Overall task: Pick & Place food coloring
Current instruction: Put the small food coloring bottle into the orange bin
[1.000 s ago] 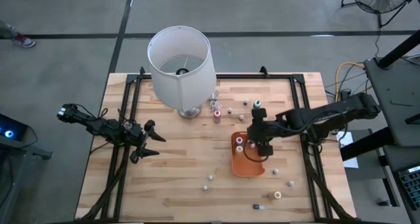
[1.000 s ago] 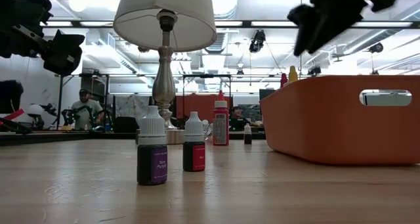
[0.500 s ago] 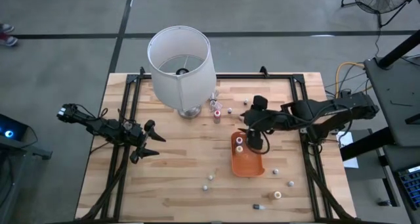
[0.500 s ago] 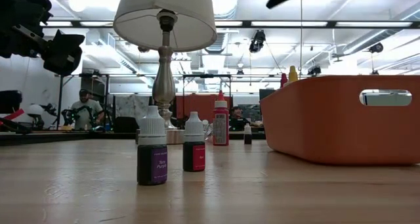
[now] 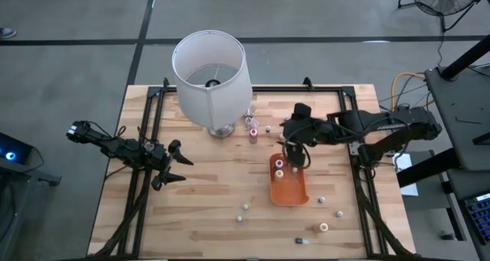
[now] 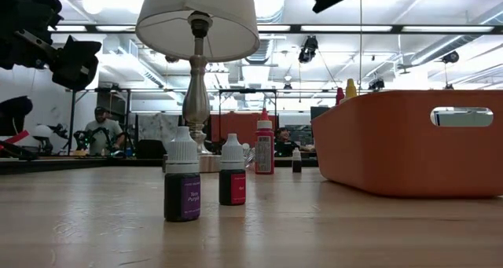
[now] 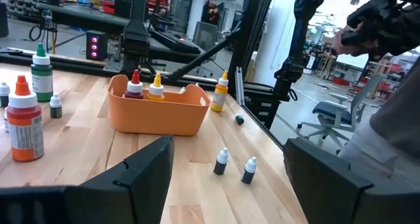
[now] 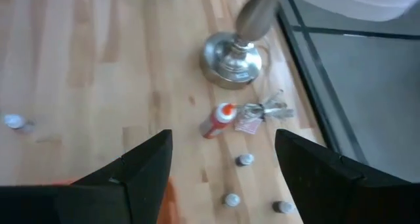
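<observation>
L gripper (image 5: pixel 173 163): 1, left-centre of high view, above bare wood; fingers (image 7: pixel 141 178) spread wide apart, holding nothing, touching nothing.
Lamp (image 5: pixel 210 68): 1, big white shade, upper centre-left of high view; metal base (image 8: pixel 231 55) on the wood, shade hides most of the stem from above.
Table (image 5: pixel 214 200): 1, pale wood planks, black frame at the edges.
Food coloring, loose: approx 10 small bottles on the wood in high view. 1 red-capped (image 5: pixel 253 132) w/ 2 tiny ones just right of the lamp base; 2 more further right nr the top, partly under the R arm; 2 at lower centre (image 5: pixel 246 208); 4 at lower right (image 5: pixel 324 227), one dark & lying down.
Low view, close up: 2 bottles, purple label (image 6: pixel 182 186) & red label (image 6: pixel 233 181), side by side, upright; taller red one (image 6: pixel 264 150) behind them.
Tray (image 5: pixel 289 187): 1, orange oblong, centre-right of high view, fills the right of low view.
Food coloring in tray: 2 bottles (image 5: pixel 279 168) at its upper end, upright; left wrist view shows a red cap & a yellow cap over the rim.
R gripper (image 5: pixel 295 152): 1, centre-right of high view, above the tray's upper end; fingers (image 8: pixel 141 168) apart, nothing between them, no contact.
Hard to tell: exact bottle count nr the R arm; most cap colours too small from above. Low view shows only a dark scrap of the R arm at top.
People: 2 seated far back in low view, small.
</observation>
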Robot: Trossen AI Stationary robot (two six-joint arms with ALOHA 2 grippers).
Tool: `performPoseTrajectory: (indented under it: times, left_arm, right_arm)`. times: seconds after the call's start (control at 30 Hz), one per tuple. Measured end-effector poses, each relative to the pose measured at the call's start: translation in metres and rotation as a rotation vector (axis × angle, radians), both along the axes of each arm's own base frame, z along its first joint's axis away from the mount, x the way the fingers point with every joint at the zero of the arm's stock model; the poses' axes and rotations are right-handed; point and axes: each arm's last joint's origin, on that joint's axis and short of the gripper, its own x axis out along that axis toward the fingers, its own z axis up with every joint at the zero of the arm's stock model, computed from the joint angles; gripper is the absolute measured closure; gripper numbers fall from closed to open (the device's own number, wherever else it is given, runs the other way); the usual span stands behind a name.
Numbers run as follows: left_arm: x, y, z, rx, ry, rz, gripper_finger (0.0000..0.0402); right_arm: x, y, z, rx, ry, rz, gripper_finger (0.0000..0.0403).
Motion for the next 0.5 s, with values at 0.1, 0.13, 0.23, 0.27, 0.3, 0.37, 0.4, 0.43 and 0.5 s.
performPoseTrajectory:
  times: [0.1,0.13,0.23,0.27,0.3,0.37,0.4,0.43,0.5]
  left_arm:
    - [0.000,0.000,0.000,0.000,0.000,0.000,0.0143]
    - [0.000,0.000,0.000,0.000,0.000,0.000,0.0143]
    - [0.000,0.000,0.000,0.000,0.000,0.000,0.0143]
    - [0.000,0.000,0.000,0.000,0.000,0.000,0.0143]
    - [0.000,0.000,0.000,0.000,0.000,0.000,0.0143]
    - [0.000,0.000,0.000,0.000,0.000,0.000,0.0143]
    - [0.000,0.000,0.000,0.000,0.000,0.000,0.0143]
    - [0.000,0.000,0.000,0.000,0.000,0.000,0.0143]
    - [0.000,0.000,0.000,0.000,0.000,-0.001,0.0143]
  right_arm:
    - [0.001,-0.013,0.000,-0.005,0.002,-0.045,0.0142]
    - [0.001,-0.018,0.000,-0.004,0.002,-0.064,0.0141]
    - [0.001,-0.032,0.000,-0.012,0.006,-0.109,0.0138]
    - [0.000,-0.037,0.000,-0.019,0.010,-0.120,0.0138]
    - [0.000,-0.042,0.000,-0.025,0.014,-0.131,0.0138]
    - [-0.001,-0.050,0.000,-0.036,0.021,-0.152,0.0138]
    - [-0.001,-0.055,0.000,-0.040,0.024,-0.164,0.0138]
    - [-0.002,-0.059,0.000,-0.046,0.028,-0.174,0.0138]
    - [-0.003,-0.067,-0.001,-0.060,0.040,-0.188,0.0138]
